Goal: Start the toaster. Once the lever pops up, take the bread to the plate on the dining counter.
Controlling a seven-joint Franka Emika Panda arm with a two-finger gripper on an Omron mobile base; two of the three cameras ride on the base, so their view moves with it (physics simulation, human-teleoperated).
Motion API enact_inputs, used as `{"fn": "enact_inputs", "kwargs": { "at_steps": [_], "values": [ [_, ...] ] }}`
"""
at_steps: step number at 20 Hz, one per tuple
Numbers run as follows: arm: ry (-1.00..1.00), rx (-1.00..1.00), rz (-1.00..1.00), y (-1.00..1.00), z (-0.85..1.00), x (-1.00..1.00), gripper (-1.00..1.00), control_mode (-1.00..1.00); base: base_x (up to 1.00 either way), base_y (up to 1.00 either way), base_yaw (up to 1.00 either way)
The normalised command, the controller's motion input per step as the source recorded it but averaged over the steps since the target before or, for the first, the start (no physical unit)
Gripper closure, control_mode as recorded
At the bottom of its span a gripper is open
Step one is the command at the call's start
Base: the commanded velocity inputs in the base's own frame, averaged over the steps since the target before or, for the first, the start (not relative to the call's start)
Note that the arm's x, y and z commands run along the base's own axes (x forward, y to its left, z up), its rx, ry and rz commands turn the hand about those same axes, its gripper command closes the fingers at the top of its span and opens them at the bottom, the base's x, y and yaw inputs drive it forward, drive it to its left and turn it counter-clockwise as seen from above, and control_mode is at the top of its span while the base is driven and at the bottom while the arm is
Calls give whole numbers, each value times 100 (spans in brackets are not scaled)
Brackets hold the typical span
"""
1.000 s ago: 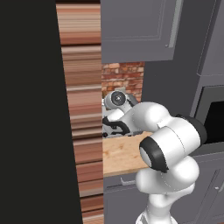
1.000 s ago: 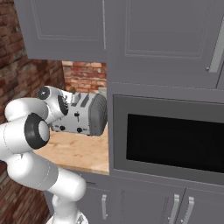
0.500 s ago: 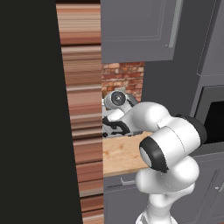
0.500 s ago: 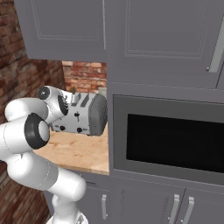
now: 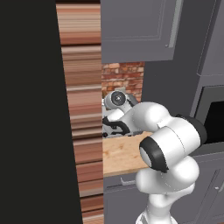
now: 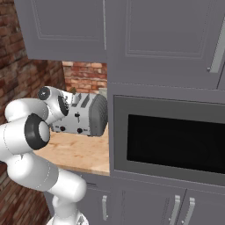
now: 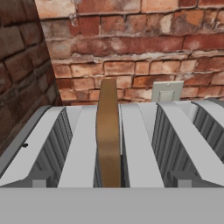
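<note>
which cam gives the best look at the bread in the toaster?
Hand view. It looks down on the toaster top, and the bread stands edge-on in a slot, its brown crust rising above the rim. The right base view shows the toaster's front with knobs and levers, partly behind the arm; the slice isn't discernible. The left base view gives no clear sight of it.

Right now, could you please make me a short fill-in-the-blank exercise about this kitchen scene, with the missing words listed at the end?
1. The bread stands on edge in a slot of the ____.
2. The wall behind the toaster is made of ____.
3. To the right of the toaster, a black-windowed ____ is built into the grey cabinets.
4. The toaster sits on a ____ counter.

Missing words: toaster; brick; microwave; wooden
</note>
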Motion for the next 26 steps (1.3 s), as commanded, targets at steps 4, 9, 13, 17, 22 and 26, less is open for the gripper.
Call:
{"fn": "enact_inputs", "kwargs": {
  "at_steps": [4, 9, 13, 17, 22, 26],
  "values": [
    [0, 0, 0, 0, 0, 0, -100, -100, 0, 0, 0],
    [0, 0, 0, 0, 0, 0, -100, -100, 0, 0, 0],
    [0, 0, 0, 0, 0, 0, -100, -100, 0, 0, 0],
    [0, 0, 0, 0, 0, 0, -100, -100, 0, 0, 0],
    [0, 0, 0, 0, 0, 0, -100, -100, 0, 0, 0],
    [0, 0, 0, 0, 0, 0, -100, -100, 0, 0, 0]
  ]
}}
